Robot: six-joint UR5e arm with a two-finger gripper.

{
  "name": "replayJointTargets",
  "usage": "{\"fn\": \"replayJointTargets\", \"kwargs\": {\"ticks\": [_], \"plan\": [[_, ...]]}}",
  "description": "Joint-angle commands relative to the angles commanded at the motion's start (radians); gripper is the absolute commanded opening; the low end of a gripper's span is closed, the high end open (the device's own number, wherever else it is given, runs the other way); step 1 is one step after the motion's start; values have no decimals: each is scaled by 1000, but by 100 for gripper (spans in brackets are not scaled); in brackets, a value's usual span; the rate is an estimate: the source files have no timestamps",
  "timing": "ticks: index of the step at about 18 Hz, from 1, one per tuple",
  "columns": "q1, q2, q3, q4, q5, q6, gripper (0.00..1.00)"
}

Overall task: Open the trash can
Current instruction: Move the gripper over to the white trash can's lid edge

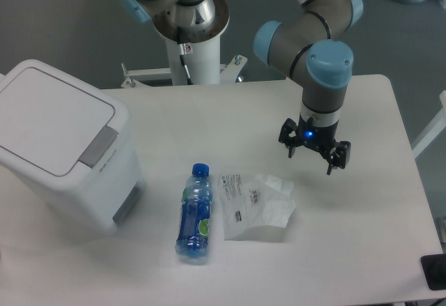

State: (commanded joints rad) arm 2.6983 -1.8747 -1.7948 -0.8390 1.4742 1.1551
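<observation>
On the white table [376, 118], the gripper [315, 154] hangs with fingers spread, holding nothing; the trash can [59, 142], lid shut, sits well off to its left.

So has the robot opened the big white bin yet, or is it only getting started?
Only getting started. Nothing looks done: the trash can has its lid flat and closed. Nothing is in hand either: the gripper hangs open and empty over the table, far to the right of the bin, beyond the bottle and plastic bag. Left to do: reach the bin and open the lid.
</observation>
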Motion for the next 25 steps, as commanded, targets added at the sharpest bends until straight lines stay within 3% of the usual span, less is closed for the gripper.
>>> {"fn": "replayJointTargets", "kwargs": {"ticks": [2,4,8,14,16,20,25], "plan": [[-3,20,-2,-27,-34,-5,100],[-2,63,21,-135,-81,-15,100],[-38,121,104,-406,-118,-57,100],[-149,143,264,-676,-161,-190,100],[-181,143,301,-712,-210,-234,100],[-242,146,344,-715,-310,-334,100],[-291,179,341,-715,-353,-400,100]]}}
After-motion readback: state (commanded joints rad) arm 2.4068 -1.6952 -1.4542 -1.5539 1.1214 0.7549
